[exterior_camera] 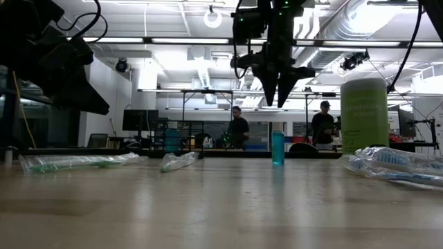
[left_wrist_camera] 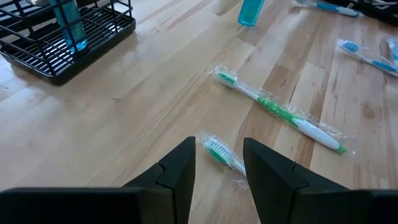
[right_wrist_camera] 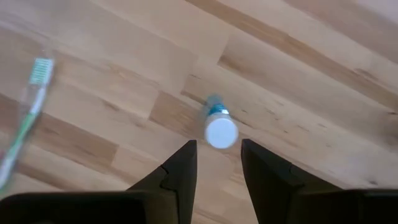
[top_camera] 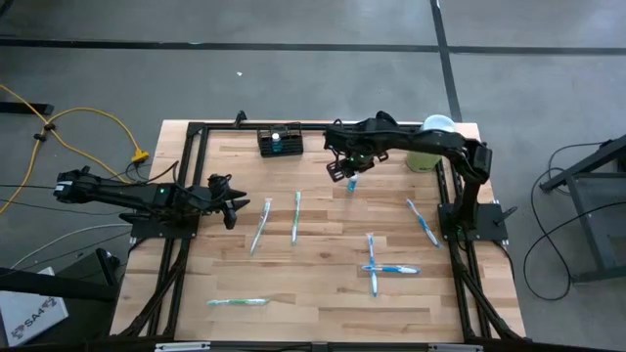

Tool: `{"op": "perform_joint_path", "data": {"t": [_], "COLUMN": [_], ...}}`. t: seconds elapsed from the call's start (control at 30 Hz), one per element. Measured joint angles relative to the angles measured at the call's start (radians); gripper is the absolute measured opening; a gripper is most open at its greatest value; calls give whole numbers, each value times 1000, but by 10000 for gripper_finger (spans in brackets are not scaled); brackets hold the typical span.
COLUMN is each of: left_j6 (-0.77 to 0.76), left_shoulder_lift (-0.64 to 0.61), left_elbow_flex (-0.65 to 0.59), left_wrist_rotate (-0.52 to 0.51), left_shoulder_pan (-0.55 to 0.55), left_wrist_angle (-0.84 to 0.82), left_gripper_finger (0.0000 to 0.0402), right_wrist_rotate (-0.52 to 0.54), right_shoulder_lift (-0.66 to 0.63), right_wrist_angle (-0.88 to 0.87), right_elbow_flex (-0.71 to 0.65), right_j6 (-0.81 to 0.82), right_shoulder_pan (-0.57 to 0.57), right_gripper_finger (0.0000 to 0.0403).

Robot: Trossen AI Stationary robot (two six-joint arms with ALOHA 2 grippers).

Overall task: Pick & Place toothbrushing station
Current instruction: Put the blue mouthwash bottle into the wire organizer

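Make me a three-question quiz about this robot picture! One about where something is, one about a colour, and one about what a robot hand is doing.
1. Where does the black slotted holder stand?
A. at the table's far edge, between the two arms
B. in the table's middle
C. on the floor

2. What colour is the small upright tube under the right gripper?
A. red
B. blue
C. yellow

3. What is the right gripper doing?
A. squeezing a toothbrush
B. lying flat on the table
C. hanging open above the tube, holding nothing

Answers:
1 A, the high view shows it by the back frame bar.
2 B, the low view shows a blue tube.
3 C, the right wrist view shows its fingers apart, with the tube's white cap beyond them.
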Motion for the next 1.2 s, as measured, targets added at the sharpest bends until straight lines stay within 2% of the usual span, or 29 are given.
{"op": "perform_joint_path", "data": {"t": [0.27,0.87,1.2], "left_j6": [0,0,0], "left_shoulder_lift": [0,0,0], "left_elbow_flex": [0,0,0], "left_wrist_rotate": [0,0,0], "left_shoulder_pan": [0,0,0], "left_wrist_angle": [0,0,-1], "left_gripper_finger": [131,131,131], "right_wrist_rotate": [32,23,1], "right_shoulder_lift": [0,0,-1], "right_wrist_angle": [-3,30,23], "right_elbow_flex": [0,0,0], "right_j6": [-5,-6,-5], "right_shoulder_pan": [0,24,26], "right_gripper_finger": [117,117,160]}}
